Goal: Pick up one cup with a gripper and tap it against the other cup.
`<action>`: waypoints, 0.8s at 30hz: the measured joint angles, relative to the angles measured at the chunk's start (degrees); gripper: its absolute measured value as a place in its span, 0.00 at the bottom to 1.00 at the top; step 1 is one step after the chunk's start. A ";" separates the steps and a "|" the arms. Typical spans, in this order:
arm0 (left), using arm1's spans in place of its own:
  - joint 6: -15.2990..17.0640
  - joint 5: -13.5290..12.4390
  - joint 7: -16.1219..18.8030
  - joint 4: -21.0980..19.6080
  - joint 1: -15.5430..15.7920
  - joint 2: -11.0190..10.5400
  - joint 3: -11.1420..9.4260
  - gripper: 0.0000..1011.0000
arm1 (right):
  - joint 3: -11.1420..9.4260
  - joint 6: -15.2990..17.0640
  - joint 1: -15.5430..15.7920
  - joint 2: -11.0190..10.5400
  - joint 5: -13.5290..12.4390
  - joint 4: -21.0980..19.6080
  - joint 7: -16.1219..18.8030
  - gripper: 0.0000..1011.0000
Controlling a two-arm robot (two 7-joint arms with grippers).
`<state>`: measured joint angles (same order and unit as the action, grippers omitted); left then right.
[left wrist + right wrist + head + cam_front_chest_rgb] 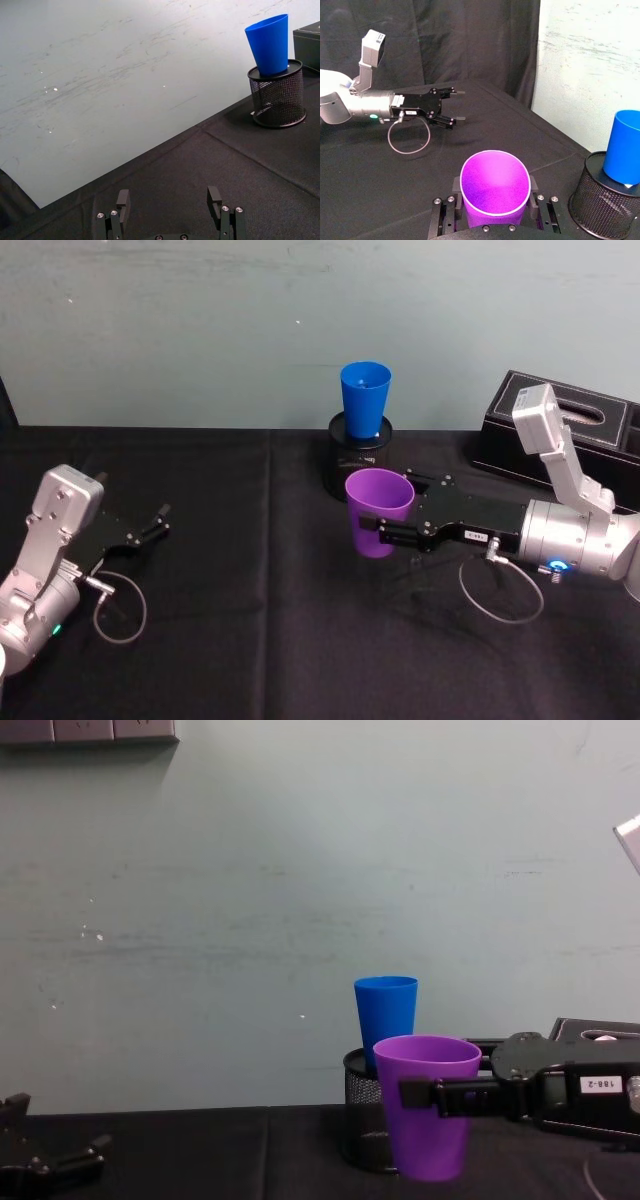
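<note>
1. Head view: my right gripper [385, 530] is clamped around the purple cup [378, 512] below its rim. It sits just in front of the mesh pen holder [352, 465], on top of which the blue cup [364, 398] stands. The left gripper [155, 520] lies idle well apart, fingers spread.
2. Left wrist view: its jaws gape over bare black cloth.
3. Right wrist view: a finger presses each side of the purple wall. I judge this smooth, thin plastic to be light, slippery and easily squashed, so a gentle mid-wall hold suits it.
4. Chest view: the purple rim sits lower than the blue rim. I cannot tell whether the base is clear of the cloth.
</note>
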<state>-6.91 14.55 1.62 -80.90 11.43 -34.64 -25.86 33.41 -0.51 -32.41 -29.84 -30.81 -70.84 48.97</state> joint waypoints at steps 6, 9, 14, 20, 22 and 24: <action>0.00 0.00 0.00 0.00 0.00 0.00 0.00 1.00 | 0.00 0.00 0.00 0.00 0.00 0.00 0.00 0.72; 0.00 0.00 0.00 0.00 0.00 0.00 0.00 1.00 | 0.00 0.00 0.00 0.00 0.00 0.00 0.00 0.72; 0.00 0.00 0.00 0.00 0.00 0.00 0.00 1.00 | 0.00 -0.01 0.00 0.00 0.00 -0.01 0.00 0.72; 0.00 0.00 0.00 0.00 0.00 0.00 0.00 1.00 | 0.71 -2.82 0.41 -0.15 0.82 -0.01 -0.17 0.72; 0.00 0.00 0.00 0.00 0.00 0.00 0.00 1.00 | 0.91 -3.34 0.48 -0.08 1.11 0.28 -0.19 0.72; 0.00 0.00 0.00 0.00 0.00 0.00 0.00 1.00 | 1.31 -4.26 0.63 0.17 1.68 1.23 -0.28 0.72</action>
<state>-6.91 14.55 1.62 -80.90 11.43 -34.64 -25.86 34.71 -4.77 -31.78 -29.67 -29.13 -69.61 48.69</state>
